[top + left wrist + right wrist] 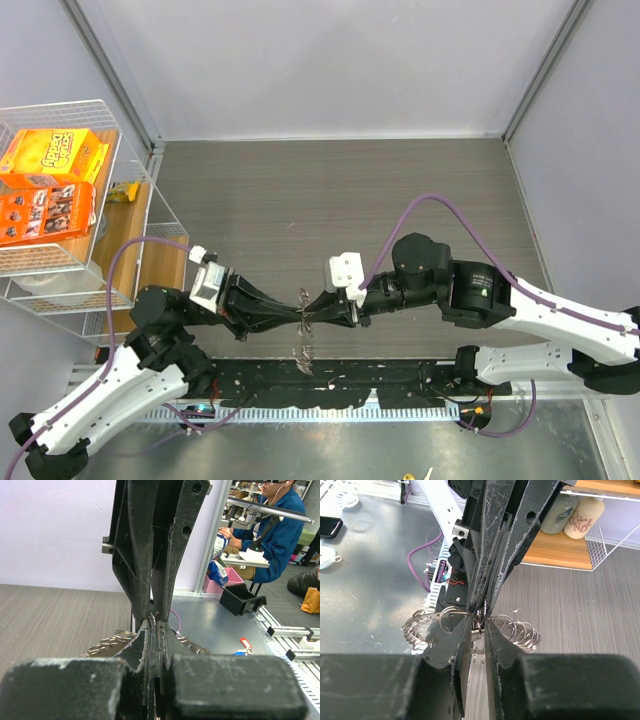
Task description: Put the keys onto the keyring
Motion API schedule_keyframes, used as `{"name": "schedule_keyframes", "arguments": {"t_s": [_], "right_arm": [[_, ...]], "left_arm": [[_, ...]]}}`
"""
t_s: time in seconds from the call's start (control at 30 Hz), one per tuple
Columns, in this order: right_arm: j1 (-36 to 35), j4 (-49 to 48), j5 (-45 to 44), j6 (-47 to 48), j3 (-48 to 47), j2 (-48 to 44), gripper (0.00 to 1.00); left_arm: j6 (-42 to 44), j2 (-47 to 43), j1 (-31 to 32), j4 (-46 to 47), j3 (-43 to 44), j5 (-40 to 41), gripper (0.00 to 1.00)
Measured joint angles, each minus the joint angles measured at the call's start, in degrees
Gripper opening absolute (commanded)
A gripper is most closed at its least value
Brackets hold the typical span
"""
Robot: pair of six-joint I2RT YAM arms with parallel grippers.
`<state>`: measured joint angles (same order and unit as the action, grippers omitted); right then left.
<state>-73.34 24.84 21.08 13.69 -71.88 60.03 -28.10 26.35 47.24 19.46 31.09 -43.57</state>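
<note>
Keyring (520, 632) — clamped in left jaws, between parted right jaws.

A grey wood-grain tabletop (330, 190) runs back to pale walls (330, 60) framed by aluminium posts (112, 75), seen from overhead. At upper left, a white wire rack (100, 102) holds orange cereal boxes (50, 180) beside a wooden shelf (165, 270). At upper right of the left wrist view, a person in a blue jacket (280, 525) sits at a workbench, with a pink bin (225, 577) and a black box (242, 599) on a brushed-metal surface (220, 630). Two bottles (582, 515) stand at upper right of the right wrist view.
</note>
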Motion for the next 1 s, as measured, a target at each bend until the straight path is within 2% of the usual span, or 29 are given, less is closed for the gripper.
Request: {"name": "schedule_keyframes", "arguments": {"t_s": [0.23,0.5,0.67,1.0], "right_arm": [[-0.22,-0.04,0.00,0.00,-0.07,0.04,0.06],[-0.87,0.46,-0.44,0.11,-0.74,0.24,0.05],[-1.22,4.20,-1.51,0.11,-3.65,1.55,0.06],[-1.29,16.59,-5.25,-1.73,-13.42,7.15,0.06]], "left_arm": [[0.04,-0.42,0.00,-0.02,-0.07,0.00,0.00],[0.04,-0.72,0.00,-0.09,-0.07,-0.02,0.00],[0.11,0.02,0.02,-2.78,1.51,0.26,0.17],[0.09,1.95,0.02,-15.04,7.67,1.95,0.31]]}}
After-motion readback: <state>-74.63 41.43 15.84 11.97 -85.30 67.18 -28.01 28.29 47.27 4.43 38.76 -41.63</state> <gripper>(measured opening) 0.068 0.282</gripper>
